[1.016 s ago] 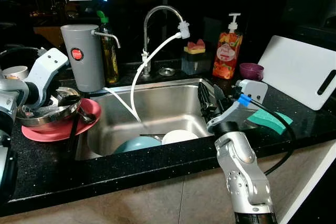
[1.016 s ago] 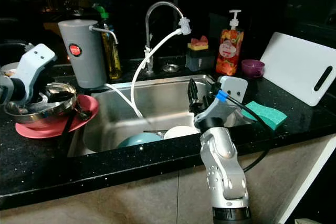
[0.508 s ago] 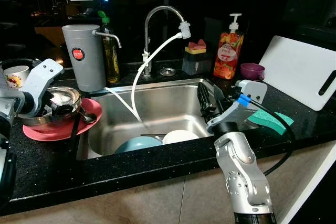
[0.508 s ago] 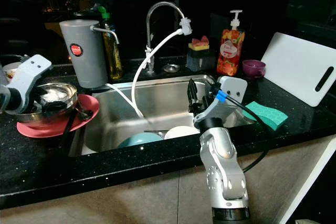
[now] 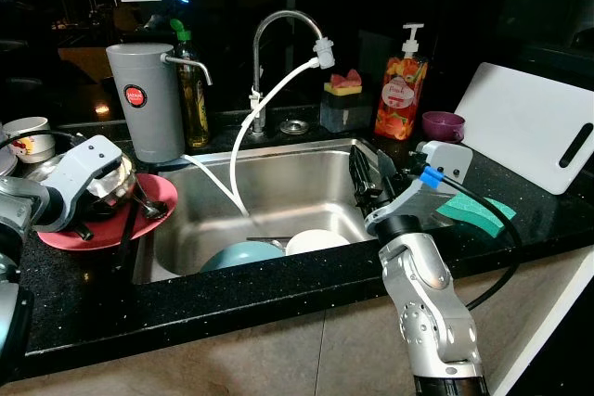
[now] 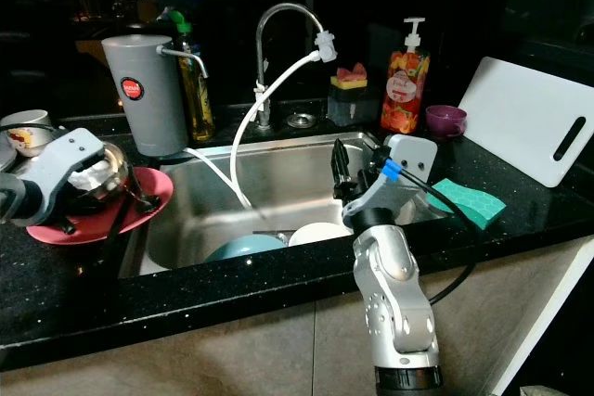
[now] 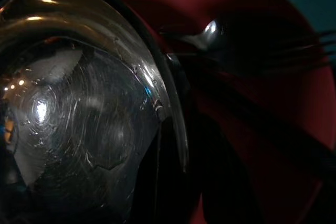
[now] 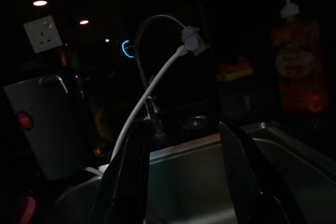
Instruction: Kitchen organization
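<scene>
Left gripper (image 7: 173, 150): at the steel bowl (image 5: 116, 183), one black finger on each side of its rim, apparently pinching the wall; probably to lift the bowl off the stack.
Right gripper (image 8: 181, 177): fingers spread, holding nothing, poised over the right side of the sink (image 5: 278, 187).
Sink: holds a pale blue bowl (image 5: 243, 255) and a white dish (image 5: 317, 241) at the front, likely waiting to be washed.
Red plate (image 5: 148, 215): on the counter left of the sink, under the steel bowl, with a fork (image 7: 207, 32) on it.
Left arm pose: low, reaching in from the left, wrist level with the bowl.
Right arm pose: forearm upright before the counter, wrist bent toward the tap (image 5: 278, 34).
</scene>
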Controlling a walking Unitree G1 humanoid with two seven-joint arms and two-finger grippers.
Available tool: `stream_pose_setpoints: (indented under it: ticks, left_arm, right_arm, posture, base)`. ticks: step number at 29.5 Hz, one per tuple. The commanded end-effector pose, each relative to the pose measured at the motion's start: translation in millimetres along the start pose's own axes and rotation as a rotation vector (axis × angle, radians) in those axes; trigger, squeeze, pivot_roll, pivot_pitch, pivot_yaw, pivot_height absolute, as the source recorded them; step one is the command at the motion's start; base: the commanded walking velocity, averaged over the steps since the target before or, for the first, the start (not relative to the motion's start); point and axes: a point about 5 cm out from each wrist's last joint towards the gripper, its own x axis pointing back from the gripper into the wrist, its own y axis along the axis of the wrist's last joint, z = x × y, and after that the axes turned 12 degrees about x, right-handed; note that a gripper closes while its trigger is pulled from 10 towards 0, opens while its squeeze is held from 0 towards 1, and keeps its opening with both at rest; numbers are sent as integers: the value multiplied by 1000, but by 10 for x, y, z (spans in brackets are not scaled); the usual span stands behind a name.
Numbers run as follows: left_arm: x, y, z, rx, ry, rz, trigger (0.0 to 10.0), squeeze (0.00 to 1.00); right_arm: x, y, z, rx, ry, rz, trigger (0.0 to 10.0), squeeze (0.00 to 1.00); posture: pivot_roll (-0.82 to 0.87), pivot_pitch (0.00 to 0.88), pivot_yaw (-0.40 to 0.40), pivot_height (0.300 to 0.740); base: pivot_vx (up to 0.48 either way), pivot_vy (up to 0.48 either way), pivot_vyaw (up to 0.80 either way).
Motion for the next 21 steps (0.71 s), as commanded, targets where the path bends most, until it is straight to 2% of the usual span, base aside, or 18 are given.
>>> stream_pose_setpoints:
  ticks: [1,2,3,4,5,7,8,9,10,12,13,14,15,16,17,18,19,21]
  left_arm:
    - [-54,-48,-39,-113,35,39,0,0]
    - [-71,-6,-54,-203,64,35,0,0]
    - [-71,-6,-54,-203,64,35,0,0]
    - [-91,61,-78,-319,102,18,0,0]
    - [-108,142,-105,-433,149,-8,4902,0]
    - [-108,142,-105,-433,149,-8,4902,0]
    - [-116,193,-123,-499,177,-28,4902,0]
    - [-116,193,-123,-499,177,-28,4902,0]
    - [-111,429,-206,-670,244,-142,10000,0]
    - [-111,429,-206,-670,244,-142,10000,0]
    - [-101,526,-252,-727,263,-200,10000,0]
    - [-81,716,-389,-770,269,-356,10000,0]
    - [-81,716,-389,-770,269,-356,10000,0]
    - [-51,856,-556,-849,264,-496,10000,0]
    - [-25,931,-671,-900,260,-590,10000,0]
    - [-25,931,-671,-900,260,-590,10000,0]
    - [-8,974,-775,-947,253,-662,10000,0]
    - [-4,1000,-937,-1013,236,-747,10000,0]
  right_arm:
    - [-6,-7,18,9,6,9,10000,0]
    - [-10,-2,20,9,7,8,10000,0]
    - [-10,-2,20,9,7,8,10000,0]
    - [-18,7,25,8,8,4,10000,0]
    - [-29,18,34,6,11,0,10000,0]
    - [-29,18,34,6,11,0,10000,0]
    - [-37,24,41,4,13,-3,10000,0]
    - [-37,24,41,4,13,-3,10000,0]
    - [-74,63,77,-3,30,-18,10000,0]
    - [-74,63,77,-3,30,-18,10000,0]
    - [-88,80,89,-6,36,-24,10000,0]
    - [-108,116,114,-9,63,-38,10000,0]
    - [-108,116,114,-9,63,-38,10000,0]
    - [-124,163,145,-22,100,-52,10000,0]
    - [-133,194,165,-31,124,-62,10000,0]
    - [-133,194,165,-31,124,-62,10000,0]
    - [-136,230,192,-40,153,-71,10000,0]
    - [-126,272,263,-63,220,-71,10000,0]
  posture:
    - [122,23,-13,740]
    - [122,23,-13,740]
    - [122,23,-13,740]
    - [122,23,-14,740]
    - [122,24,-14,740]
    - [122,24,-14,740]
    - [122,24,-14,740]
    - [122,24,-14,740]
    - [125,28,-17,740]
    - [125,28,-17,740]
    - [125,28,-17,740]
    - [128,28,-16,740]
    - [128,28,-16,740]
    - [128,28,-16,740]
    - [128,28,-16,740]
    - [128,28,-16,740]
    - [124,31,-17,740]
    - [124,31,-17,740]
  base:
    - [0,0,0]
    - [0,0,0]
    - [0,0,0]
    - [0,0,0]
    - [0,0,0]
    - [0,0,0]
    - [0,0,0]
    - [0,0,0]
    - [0,0,0]
    - [0,0,0]
    - [0,0,0]
    - [0,0,0]
    - [0,0,0]
    - [0,0,0]
    - [0,0,0]
    - [0,0,0]
    - [0,0,0]
    - [0,0,0]
